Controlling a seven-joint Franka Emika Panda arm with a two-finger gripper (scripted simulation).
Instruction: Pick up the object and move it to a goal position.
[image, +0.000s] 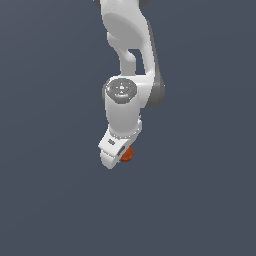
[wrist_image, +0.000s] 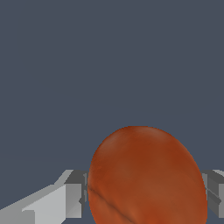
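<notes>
One arm (image: 131, 60) only, white, entering from the top centre of the exterior view and reaching down to mid-frame. Background is a flat slate grey throughout; no surface edge can be made out.

Gripper (image: 116, 159) sits just below frame centre in the exterior view, tilted, with its tip toward the lower left of that frame. The ball (image: 128, 154), orange-red, shows as a small patch at the gripper's lower right edge, touching the white body and mostly hidden behind it.

In the wrist view the ball (wrist_image: 146, 177) fills the lower centre-right of the frame, surface mottled with a darker crease running across its lower left. A grey-white finger (wrist_image: 65, 199) lies against its left flank and a second finger is at the right frame edge, both flush with the ball, no gap visible. The claw is clenched on the ball, one finger each side.

The ball is narrower than the gripper body in the exterior view. Nothing beneath the ball but grey background in either view; contact with any surface cannot be judged.
</notes>
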